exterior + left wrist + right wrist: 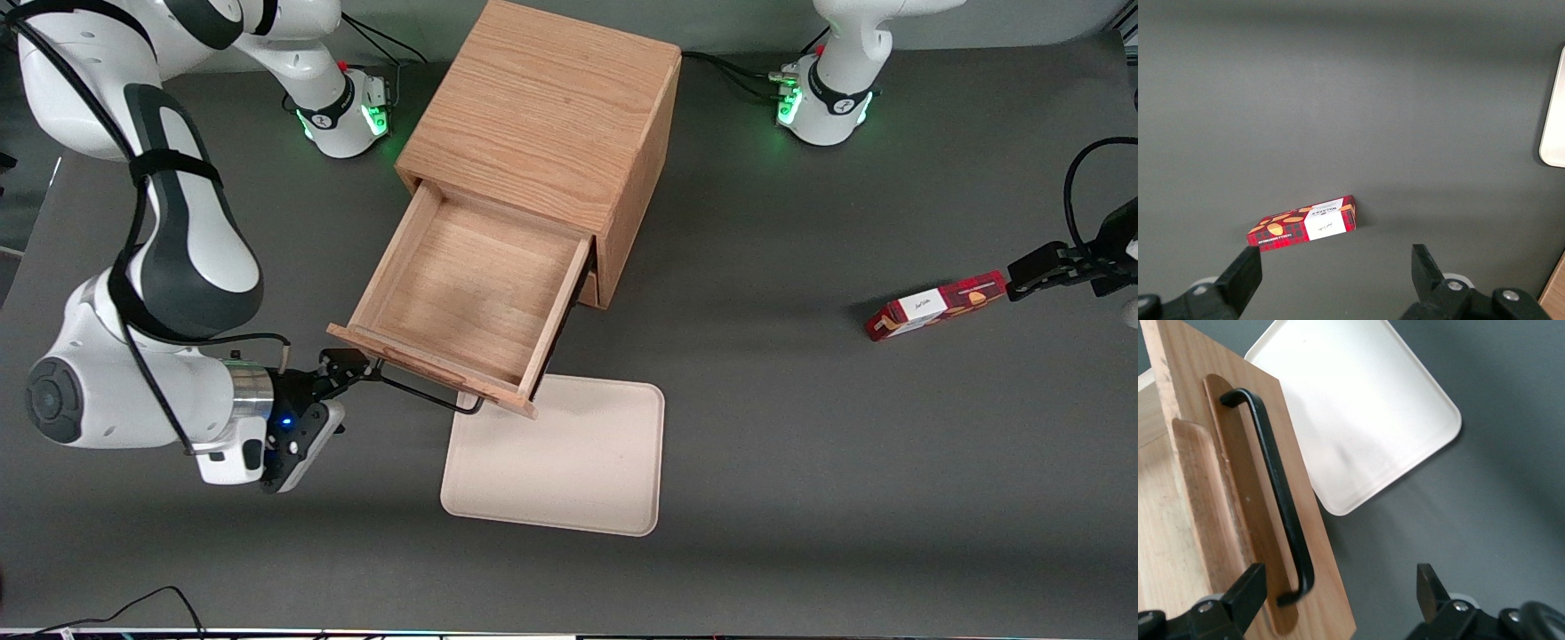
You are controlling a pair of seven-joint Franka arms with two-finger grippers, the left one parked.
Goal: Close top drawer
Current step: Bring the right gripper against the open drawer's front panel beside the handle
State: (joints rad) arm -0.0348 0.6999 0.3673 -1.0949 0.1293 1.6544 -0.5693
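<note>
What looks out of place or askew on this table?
Only the top drawer stands out: it is pulled far out of the cabinet, overhanging the tray. The open gripper sits at its handle. A red box lies flat toward the parked arm's end.

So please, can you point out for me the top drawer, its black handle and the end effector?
top drawer point(476, 280): front view, on its bare wooden floor.
black handle point(1275, 477): right wrist view, on the middle of the bar.
end effector point(360, 367): front view, at its fingertips, beside the handle's end toward the working arm.
</note>
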